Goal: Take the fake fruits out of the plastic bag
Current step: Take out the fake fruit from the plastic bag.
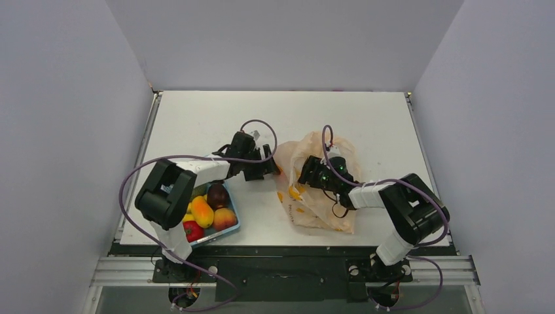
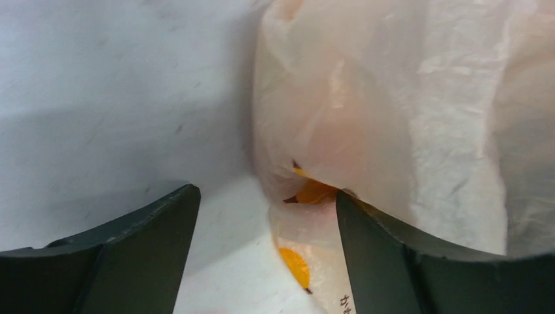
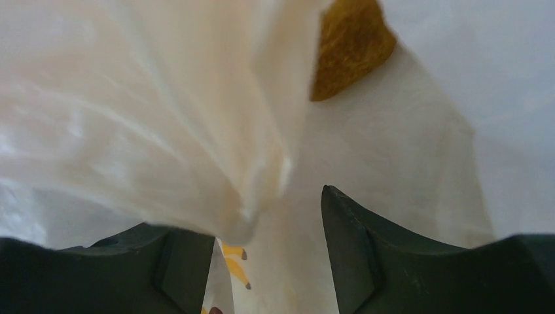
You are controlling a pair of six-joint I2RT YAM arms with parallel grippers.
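Two pairs of jaws stand released: we see the left jaws straddling the left edge of the plastic bag [image 1: 321,212], which lies on the bench [image 1: 196,124] right of centre, and the right jaws over it beside a drooping fold, with a brown fruit [image 3: 350,46] beyond.

The plastic bag [image 1: 321,212] is showing translucent pale peach with yellow-orange printed marks. Left of the bag, the basket [image 1: 237,221] is looking blue, carrying an orange-yellow fruit [image 1: 201,210] and a dark purple fruit [image 1: 217,195].
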